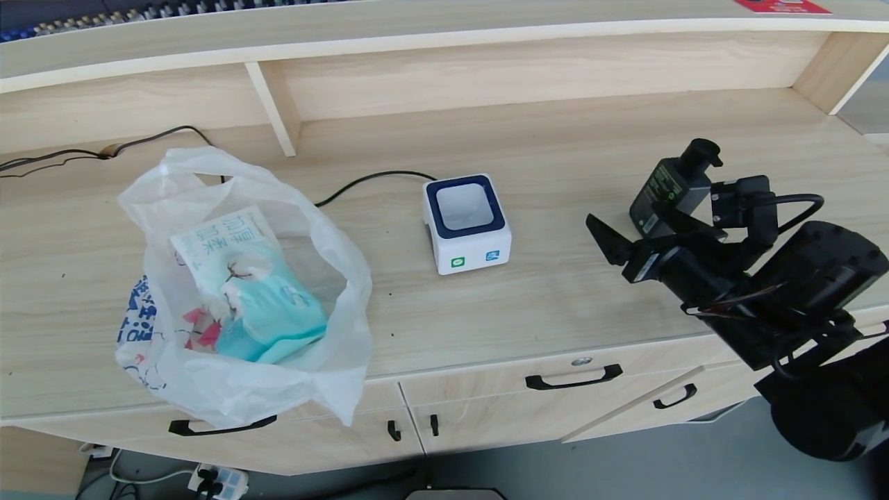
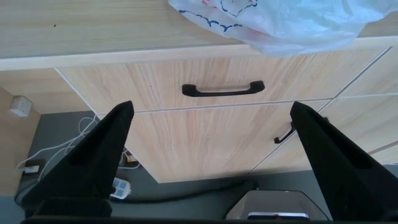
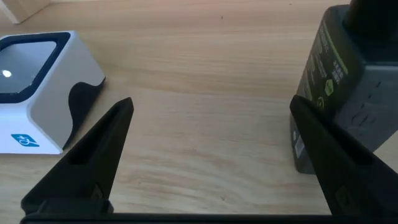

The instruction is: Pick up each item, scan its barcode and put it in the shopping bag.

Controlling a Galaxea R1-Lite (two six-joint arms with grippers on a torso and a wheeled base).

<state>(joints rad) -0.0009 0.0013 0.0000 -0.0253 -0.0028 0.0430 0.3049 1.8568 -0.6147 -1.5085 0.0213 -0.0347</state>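
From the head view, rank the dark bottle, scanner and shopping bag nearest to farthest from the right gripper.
1. The dark bottle, beside the right gripper, far right on the counter.
2. The scanner, mid-counter.
3. The shopping bag, far left, at the front edge.

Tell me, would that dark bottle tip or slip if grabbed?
The dark bottle looks rigid, so it probably won't squash. Standing tall and upright, it might tip if nudged near the top. Its smooth label side could slip a little.
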